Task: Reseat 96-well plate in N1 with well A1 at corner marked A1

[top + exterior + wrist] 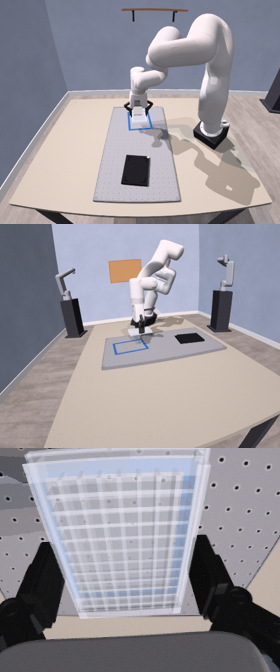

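Plainly, the whole matter hangs on how the plate [139, 117] sits over the blue taped outline [132, 129], so take the top view from left to right. At the left of the frame there is only tan table [51, 163]; toward the middle lies the grey deck [163, 178], with the outline in its upper part and the black nest [135, 170] lower down, well apart from it and holding nothing. The gripper [138, 110] hangs over the outline, its two dark fingers clamped on the plate's long sides, so the plate is gripped and carried, not resting. In the outside view the plate [135, 331] shows above the deck with its shadow beneath it, near the far right corner of the outline [117, 352] rather than squarely over it. In the wrist view the plate [119, 526] runs long from the bottom of the frame toward the top, straight out from between the fingers, and tilts a little to the left. Which corner is cut off I cannot tell. I judge the coming move to be a lowering into the outline. To the right stands the arm's dark base [216, 145].
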`<state>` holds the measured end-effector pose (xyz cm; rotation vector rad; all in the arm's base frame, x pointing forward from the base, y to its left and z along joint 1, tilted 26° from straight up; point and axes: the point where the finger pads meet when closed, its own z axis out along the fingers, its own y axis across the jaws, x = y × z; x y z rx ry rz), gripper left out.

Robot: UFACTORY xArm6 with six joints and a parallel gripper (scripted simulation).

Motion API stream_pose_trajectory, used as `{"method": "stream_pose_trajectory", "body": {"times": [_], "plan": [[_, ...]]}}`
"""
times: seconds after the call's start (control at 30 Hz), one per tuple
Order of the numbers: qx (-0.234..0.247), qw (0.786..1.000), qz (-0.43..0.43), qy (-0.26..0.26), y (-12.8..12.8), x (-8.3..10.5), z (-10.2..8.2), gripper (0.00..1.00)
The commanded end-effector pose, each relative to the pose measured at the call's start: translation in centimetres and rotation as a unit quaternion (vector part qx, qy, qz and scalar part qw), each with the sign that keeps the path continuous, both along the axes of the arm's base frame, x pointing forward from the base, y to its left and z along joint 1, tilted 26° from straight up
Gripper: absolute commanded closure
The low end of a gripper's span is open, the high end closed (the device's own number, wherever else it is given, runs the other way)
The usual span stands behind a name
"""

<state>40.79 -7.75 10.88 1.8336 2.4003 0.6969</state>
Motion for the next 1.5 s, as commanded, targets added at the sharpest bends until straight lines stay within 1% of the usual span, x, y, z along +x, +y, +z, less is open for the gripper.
{"method": "stream_pose_trajectory", "body": {"times": [0.0, 0.4, 0.47, 0.63, 1.47], "plan": [[0.000, 1.000, 0.000, -0.002, -1.1, 0.3, -0.2, 1.00], [0.000, 1.000, 0.000, -0.002, -4.8, 1.0, -1.5, 1.00], [0.000, 1.000, 0.000, -0.002, -4.8, 1.0, -1.5, 1.00], [0.000, 1.000, 0.000, -0.002, -6.4, 1.3, -2.0, 1.00], [0.000, 1.000, 0.000, -0.002, -6.4, 1.3, -2.0, 1.00]]}}
